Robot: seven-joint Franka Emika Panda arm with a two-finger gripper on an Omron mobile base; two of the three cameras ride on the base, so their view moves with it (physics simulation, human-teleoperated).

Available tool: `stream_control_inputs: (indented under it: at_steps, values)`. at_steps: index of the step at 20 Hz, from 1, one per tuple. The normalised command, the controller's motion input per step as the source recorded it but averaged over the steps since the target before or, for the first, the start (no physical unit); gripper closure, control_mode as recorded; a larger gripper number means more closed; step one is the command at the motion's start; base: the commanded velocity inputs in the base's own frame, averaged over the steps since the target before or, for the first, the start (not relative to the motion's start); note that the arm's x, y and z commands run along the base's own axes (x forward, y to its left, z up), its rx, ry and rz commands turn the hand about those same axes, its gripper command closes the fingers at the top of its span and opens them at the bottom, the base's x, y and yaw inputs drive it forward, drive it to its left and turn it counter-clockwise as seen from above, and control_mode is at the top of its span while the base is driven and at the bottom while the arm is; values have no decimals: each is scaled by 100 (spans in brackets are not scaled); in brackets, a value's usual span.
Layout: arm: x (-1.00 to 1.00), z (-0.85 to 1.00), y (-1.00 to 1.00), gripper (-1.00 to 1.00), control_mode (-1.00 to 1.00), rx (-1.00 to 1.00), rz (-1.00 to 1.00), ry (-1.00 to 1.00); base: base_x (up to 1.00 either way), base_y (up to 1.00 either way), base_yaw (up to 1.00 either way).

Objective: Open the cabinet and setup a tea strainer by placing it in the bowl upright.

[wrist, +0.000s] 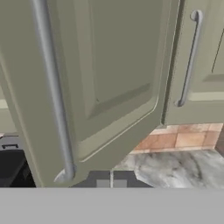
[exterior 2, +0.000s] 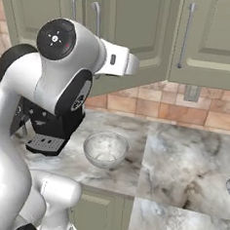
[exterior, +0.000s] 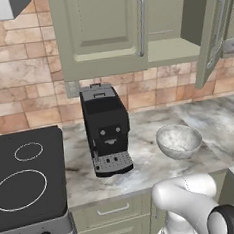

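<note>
Hand view: hand (wrist: 111, 184) closed (empty)

Bowl (exterior: 179, 141) on the counter (exterior: 143, 167), just right of the coffee machine (exterior: 106, 130). Stove (exterior: 26, 177) left of the machine. Cabinet (exterior: 101, 32) on the wall above, right door (exterior: 213, 30) swung open over the counter. Drawers (exterior: 114, 209) below the counter edge.

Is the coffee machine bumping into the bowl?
Apart. In the left base view, bare counter shows between the coffee machine and the bowl.
</note>
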Motion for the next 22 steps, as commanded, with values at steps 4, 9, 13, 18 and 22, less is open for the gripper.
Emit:
stream_control_inputs:
  at_steps: [4, 9, 13, 18, 22]
  values:
    - [-56, 0, -13, 100, -100, -1, -3, 0, 0, 0, 0]
    - [-56, 10, 29, 100, -100, -11, 0, 0, 0, 0, 0]
    - [-42, 12, 69, 100, -100, -20, 0, 0, 0, 0, 0]
    - [-18, 1, 98, -100, -100, -23, 0, 0, 0, 0, 0]
    - [-1, 0, 82, -100, -100, -18, 0, 1, 0, 0, 0]
